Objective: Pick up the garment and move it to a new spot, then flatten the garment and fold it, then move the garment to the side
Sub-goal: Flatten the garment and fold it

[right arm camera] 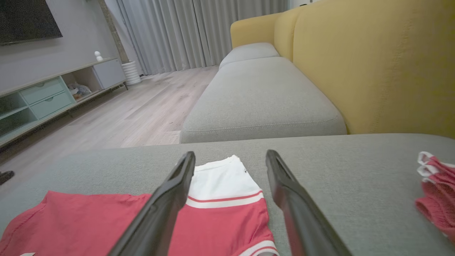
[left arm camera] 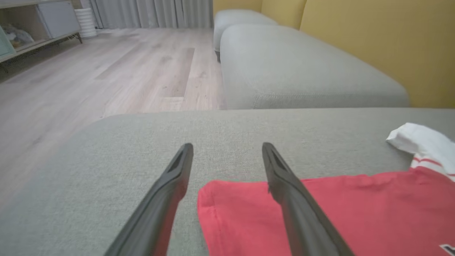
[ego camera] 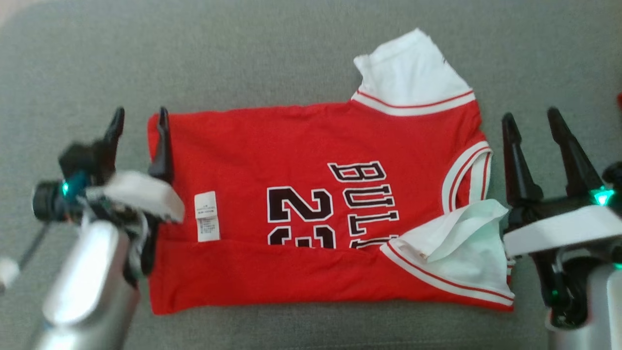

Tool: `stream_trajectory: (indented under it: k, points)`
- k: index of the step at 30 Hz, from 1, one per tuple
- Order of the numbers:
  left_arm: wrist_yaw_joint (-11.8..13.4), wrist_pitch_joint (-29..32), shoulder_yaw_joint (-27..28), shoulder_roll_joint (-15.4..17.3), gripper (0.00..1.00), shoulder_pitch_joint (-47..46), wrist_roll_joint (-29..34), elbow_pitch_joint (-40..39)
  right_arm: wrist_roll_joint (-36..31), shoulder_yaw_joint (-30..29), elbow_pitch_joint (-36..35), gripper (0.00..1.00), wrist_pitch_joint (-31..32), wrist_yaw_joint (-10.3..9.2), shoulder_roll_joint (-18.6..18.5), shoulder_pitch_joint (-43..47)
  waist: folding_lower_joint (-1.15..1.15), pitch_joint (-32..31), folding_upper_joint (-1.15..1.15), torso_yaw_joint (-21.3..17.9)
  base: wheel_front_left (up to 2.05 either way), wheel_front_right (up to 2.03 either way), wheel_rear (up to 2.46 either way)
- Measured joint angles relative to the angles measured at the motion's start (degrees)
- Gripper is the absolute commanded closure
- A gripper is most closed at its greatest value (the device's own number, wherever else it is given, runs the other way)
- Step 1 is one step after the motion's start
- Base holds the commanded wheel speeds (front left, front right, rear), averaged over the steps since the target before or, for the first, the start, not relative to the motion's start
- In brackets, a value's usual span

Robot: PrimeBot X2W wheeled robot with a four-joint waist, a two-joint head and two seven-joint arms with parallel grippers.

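On the grey cushion (ego camera: 291, 58), the jersey (ego camera: 291, 155) lies between left end effector (ego camera: 141, 114) and right end effector (ego camera: 530, 114), both spread wide.

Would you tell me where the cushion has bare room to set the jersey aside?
Bare cushion lies beyond the jersey, left of its white sleeve, and past the left gripper. It is crowded by the right gripper, near the red cloth.

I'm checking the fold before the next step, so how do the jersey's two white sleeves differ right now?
The far sleeve sticks out past the jersey's red body onto the grey cushion, lying fairly flat. The near sleeve is turned in over the red fabric, rumpled, with a raised fold. Both are white with red-and-white striped trim.
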Motion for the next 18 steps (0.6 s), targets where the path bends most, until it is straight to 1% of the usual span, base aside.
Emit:
stream_trajectory:
  k: [5, 8, 14, 15, 16, 17, 18]
  points:
    - [-4.55, 7.62, -0.31, 0.77, 0.00, -7.60, -2.68, 11.73, 1.02, 1.04, 2.13, 0.00, -0.48, 0.00, -0.14, -1.57, 0.01, 3.60, 0.00, -0.69, 0.00, 0.00, 0.00]
    - [-6.54, 12.00, -0.56, 0.81, 0.00, -9.83, -4.43, 17.81, 1.23, 0.99, 3.44, 0.00, -1.05, 0.00, -0.15, -1.58, 0.01, 4.94, 0.00, -1.46, 0.00, 0.00, 0.00]
    - [-9.80, 19.15, -0.25, 0.92, 0.00, -15.34, -8.61, 24.09, 2.11, 0.65, 5.30, 0.00, -1.36, 0.00, -0.15, -1.72, -0.01, 5.67, 0.00, -2.29, 0.00, 0.00, 0.00]
    - [-10.09, 19.79, -0.25, 0.96, 0.20, -15.81, -8.66, 24.58, 2.35, 0.65, 5.45, 0.00, -1.36, 0.00, -0.16, -1.78, -0.01, 5.60, 0.00, -2.29, 0.00, 0.00, 0.00]
    - [-10.34, 20.22, -0.31, 0.92, 0.71, -16.07, -8.67, 24.87, 2.48, 0.57, 5.68, 0.00, -1.36, 0.00, -0.26, -1.92, -0.01, 5.53, 0.00, -2.24, 0.00, 0.00, 0.00]
    - [-10.77, 20.57, -0.44, 0.93, 1.00, -16.19, -8.66, 24.96, 2.48, 0.41, 6.03, 0.00, -1.36, 0.00, -0.53, -2.22, -0.01, 5.45, 0.00, -2.15, 0.00, 0.00, 0.00]
    - [-10.84, 20.57, -0.67, 0.94, 1.00, -16.19, -8.65, 25.02, 2.52, 0.15, 6.45, 0.00, -1.36, 0.00, -0.91, -2.70, -0.01, 5.37, 0.00, -2.04, 0.00, 0.00, 0.00]
